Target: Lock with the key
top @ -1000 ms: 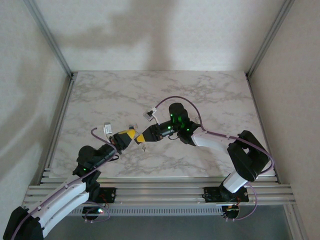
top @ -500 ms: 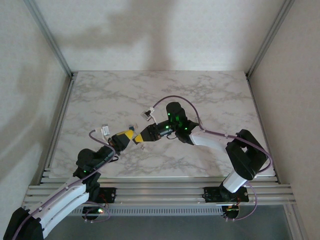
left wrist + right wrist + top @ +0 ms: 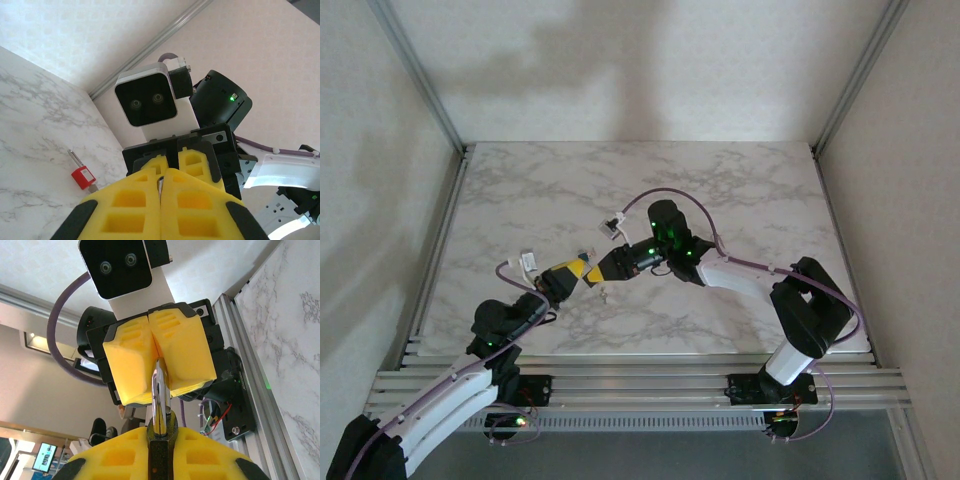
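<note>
Padlock (image 3: pixel 160 460), dark-bodied with a chrome shackle (image 3: pixel 159 390), sits clamped in the right hand (image 3: pixel 161 440) above the marble bench (image 3: pixel 740 190); the closed left hand (image 3: pixel 161 176) pinches the shackle's tip. Both hands have edged left together, so the pair seems engaged. A small red padlock lies on the bench.

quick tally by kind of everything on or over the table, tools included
tools: 2, left tool and right tool
red padlock: 1
metal piece held between both tools: 1
total: 4
</note>
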Controlling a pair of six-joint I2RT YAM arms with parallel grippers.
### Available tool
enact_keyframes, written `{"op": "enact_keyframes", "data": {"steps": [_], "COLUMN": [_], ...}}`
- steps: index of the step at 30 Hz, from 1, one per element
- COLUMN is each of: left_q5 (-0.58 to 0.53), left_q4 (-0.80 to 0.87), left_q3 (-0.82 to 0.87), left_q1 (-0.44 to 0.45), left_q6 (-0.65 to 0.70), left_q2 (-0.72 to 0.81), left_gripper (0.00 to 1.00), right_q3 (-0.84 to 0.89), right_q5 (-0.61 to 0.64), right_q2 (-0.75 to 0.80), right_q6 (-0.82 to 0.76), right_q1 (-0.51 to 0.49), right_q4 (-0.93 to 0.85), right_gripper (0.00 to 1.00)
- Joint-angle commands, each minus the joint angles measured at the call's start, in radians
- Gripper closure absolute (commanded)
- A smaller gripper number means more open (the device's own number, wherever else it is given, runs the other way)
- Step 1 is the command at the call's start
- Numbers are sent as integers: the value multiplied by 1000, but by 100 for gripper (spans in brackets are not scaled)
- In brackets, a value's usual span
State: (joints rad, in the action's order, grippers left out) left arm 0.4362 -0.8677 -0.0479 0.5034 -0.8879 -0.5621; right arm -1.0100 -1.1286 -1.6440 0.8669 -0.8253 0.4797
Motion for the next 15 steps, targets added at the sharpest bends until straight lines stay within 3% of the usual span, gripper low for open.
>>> {"op": "enact_keyframes", "data": {"steps": [1, 15], "left_q5": [137, 127], "left_q4": [28, -8], "left_q3": [37, 48], "left_q1": [43, 71], "left_q6": [19, 20], "left_q2": [5, -19], "left_gripper": [100, 100], "right_q3": [-91, -136], "right_q5": [90, 107], "right_q2": [-10, -11], "right_q6": [8, -16], "right_q1": [8, 15], "right_q4": [72, 27], "right_gripper": [100, 100]}}
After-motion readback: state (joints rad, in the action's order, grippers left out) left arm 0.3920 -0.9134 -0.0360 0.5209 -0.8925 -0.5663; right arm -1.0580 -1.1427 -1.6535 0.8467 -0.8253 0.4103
